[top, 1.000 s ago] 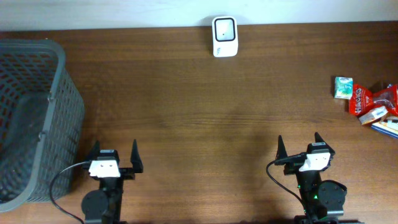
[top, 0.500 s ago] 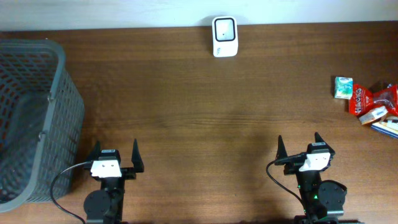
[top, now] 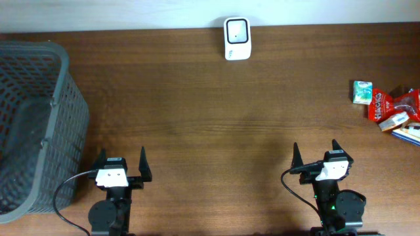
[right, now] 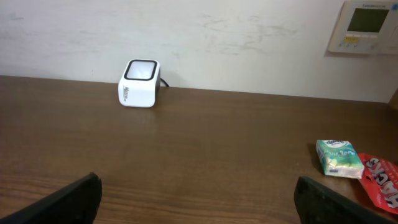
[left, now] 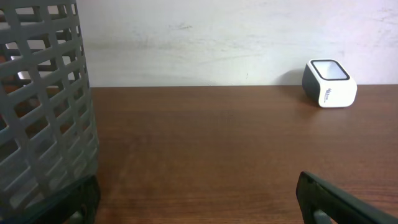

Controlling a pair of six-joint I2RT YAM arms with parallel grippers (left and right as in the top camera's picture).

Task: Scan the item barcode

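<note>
Fingers of my left gripper [top: 122, 157] and right gripper [top: 315, 149] spread wide, empty. Boxy glossy white barcode scanner [top: 236, 39] sits far-centre; crinkly snack packets [top: 379, 106] far right. Only the right wrist view shows a wall panel [right: 367, 26].

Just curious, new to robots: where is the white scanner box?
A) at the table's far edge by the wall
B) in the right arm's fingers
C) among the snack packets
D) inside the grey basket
A: the white scanner stands alone at the far edge against the wall.
</note>
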